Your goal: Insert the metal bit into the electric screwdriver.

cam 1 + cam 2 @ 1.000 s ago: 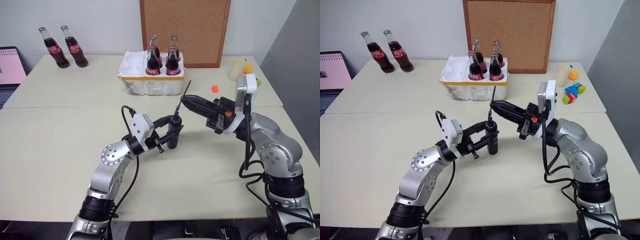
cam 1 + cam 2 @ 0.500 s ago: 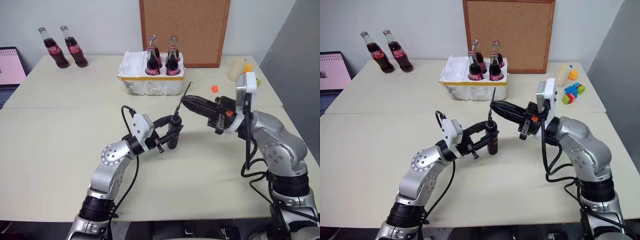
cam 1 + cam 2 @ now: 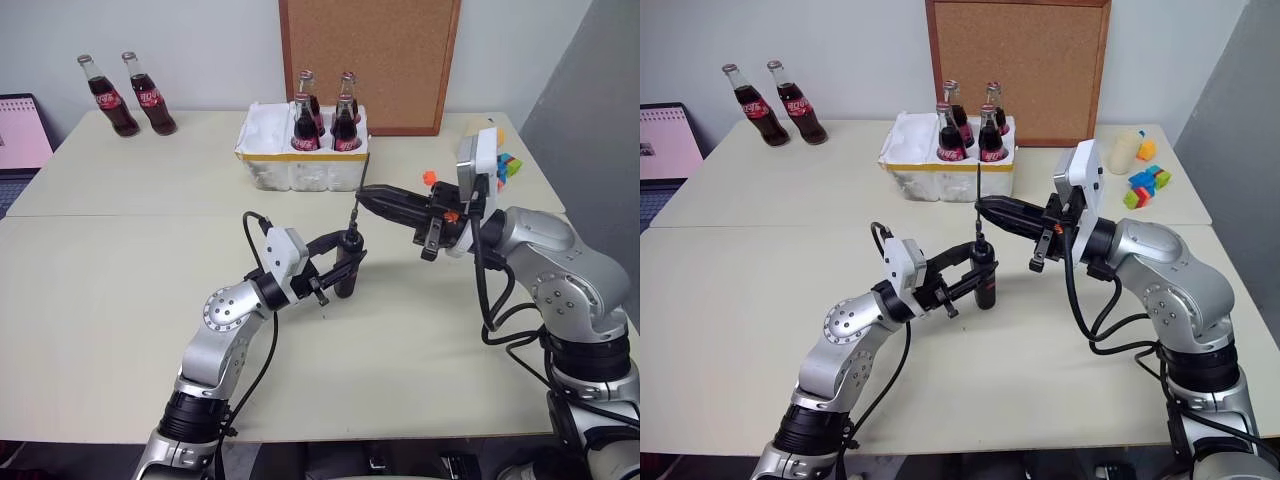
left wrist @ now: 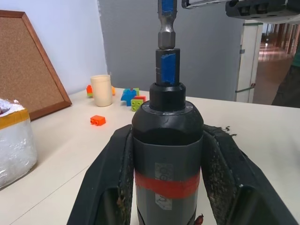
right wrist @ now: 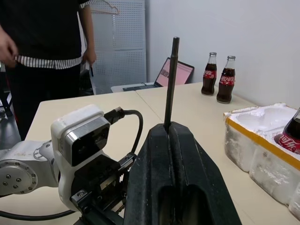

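Note:
My left gripper (image 3: pixel 343 268) is shut on the electric screwdriver (image 4: pixel 167 154), a dark body with a red band, and holds it upright above the table's middle. Just to the right and above, my right gripper (image 3: pixel 367 196) points left and is shut on the metal bit (image 3: pixel 978 185), a thin grey rod. The bit stands nearly upright, part above the fingertips and part below. In the left wrist view the bit (image 4: pixel 167 23) comes down in line with the screwdriver, its lower end at the blue-marked tip. The right wrist view shows the bit (image 5: pixel 171 79) rising from the closed fingers (image 5: pixel 154 154).
A white foam box (image 3: pixel 300 170) holding several cola bottles stands right behind the grippers. Two more bottles (image 3: pixel 125 95) are at the back left, beside a laptop (image 3: pixel 20 130). A cork board (image 3: pixel 370 60) leans on the wall. Coloured blocks (image 3: pixel 1145 185) lie at the back right. A person (image 5: pixel 51 42) stands beyond the table.
My right wrist has turned and its arm has risen, swinging the bit from a slant to nearly upright over the screwdriver's tip. The left arm and screwdriver have stayed still.

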### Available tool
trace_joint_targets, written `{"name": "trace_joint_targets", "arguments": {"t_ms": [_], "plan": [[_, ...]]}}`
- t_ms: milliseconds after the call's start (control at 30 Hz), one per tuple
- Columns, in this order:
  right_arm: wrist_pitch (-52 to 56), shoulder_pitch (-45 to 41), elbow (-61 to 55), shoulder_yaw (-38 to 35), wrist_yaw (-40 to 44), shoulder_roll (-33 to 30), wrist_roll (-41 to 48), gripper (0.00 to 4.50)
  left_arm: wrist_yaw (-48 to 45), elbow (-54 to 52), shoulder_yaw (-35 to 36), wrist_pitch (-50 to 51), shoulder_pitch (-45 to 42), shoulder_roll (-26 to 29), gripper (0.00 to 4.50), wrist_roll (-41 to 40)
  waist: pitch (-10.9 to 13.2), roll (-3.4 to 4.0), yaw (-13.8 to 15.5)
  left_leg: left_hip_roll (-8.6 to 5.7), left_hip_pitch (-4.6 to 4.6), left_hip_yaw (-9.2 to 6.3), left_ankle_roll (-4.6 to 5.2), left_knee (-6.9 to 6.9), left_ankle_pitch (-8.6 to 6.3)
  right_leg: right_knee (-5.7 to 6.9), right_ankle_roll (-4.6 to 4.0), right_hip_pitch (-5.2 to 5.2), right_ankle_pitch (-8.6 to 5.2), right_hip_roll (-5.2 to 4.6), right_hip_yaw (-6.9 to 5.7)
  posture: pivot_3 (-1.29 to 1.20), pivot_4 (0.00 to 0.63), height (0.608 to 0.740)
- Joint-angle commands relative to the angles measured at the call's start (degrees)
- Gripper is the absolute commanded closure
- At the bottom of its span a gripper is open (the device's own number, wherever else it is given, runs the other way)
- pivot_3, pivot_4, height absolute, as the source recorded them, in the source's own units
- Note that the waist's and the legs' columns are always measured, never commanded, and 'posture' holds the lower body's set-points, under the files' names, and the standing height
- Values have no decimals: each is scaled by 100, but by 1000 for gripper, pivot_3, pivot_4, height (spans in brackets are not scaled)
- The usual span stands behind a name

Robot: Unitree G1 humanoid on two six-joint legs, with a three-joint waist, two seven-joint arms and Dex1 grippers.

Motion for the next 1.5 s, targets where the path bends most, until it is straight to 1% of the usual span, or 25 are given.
{"name": "trace_joint_targets", "arguments": {"t_ms": [33, 267, 567, 833, 1100, 1300, 1500], "plan": [[323, -20, -53, -22, -55, 5, 211, 4500, -23, 57, -50, 4, 32, 37, 2864, 59, 0, 0, 0, 0, 0, 0, 0, 0, 0, 0, 0, 0, 0, 0, 0, 0, 150, 740], [508, -57, -119, -116, -8, -103, 374, 4500, -32, 64, -51, -3, 35, 44, 2864, 60, 0, 0, 0, 0, -2, 0, 0, 0, 0, -3, 0, 0, 0, 0, 1, 0, 150, 740], [533, -110, -86, -129, -1, -261, 337, 4500, -41, 92, -61, -30, 36, 55, 2864, 64, 0, 0, 0, 0, -3, 0, 1, -2, 0, -6, 0, 0, 0, 0, -1, 0, 150, 740], [574, -381, -90, -303, -324, 12, 514, 4500, -51, 79, -85, -37, 47, 64, 2864, 72, 1, 0, -2, 1, -4, 0, 1, -4, 0, -9, 0, -1, 0, 0, -1, 0, 150, 740], [661, -544, -91, -316, -411, 19, 490, 4500, -76, 70, -100, -49, 54, 88, 2864, 77, 1, 0, 0, 1, -27, 0, 1, -4, 0, -17, 0, -14, 0, 0, -7, 0, 150, 740], [819, -564, -140, -310, -312, -128, 527, 4500, -95, 95, -90, -62, 46, 83, 2864, 85, 1, 0, 0, 1, -44, -1, 1, -4, -1, -33, 3, -20, 2, 0, -14, 0, 150, 740], [1071, -601, -300, -432, -391, -302, 705, 4500, -91, 111, -84, -75, 36, 69, 2864, 82, 0, 0, 2, 2, -60, -3, 2, -3, -1, -56, 8, -20, 6, -1, -21, 0, 150, 740]]}}
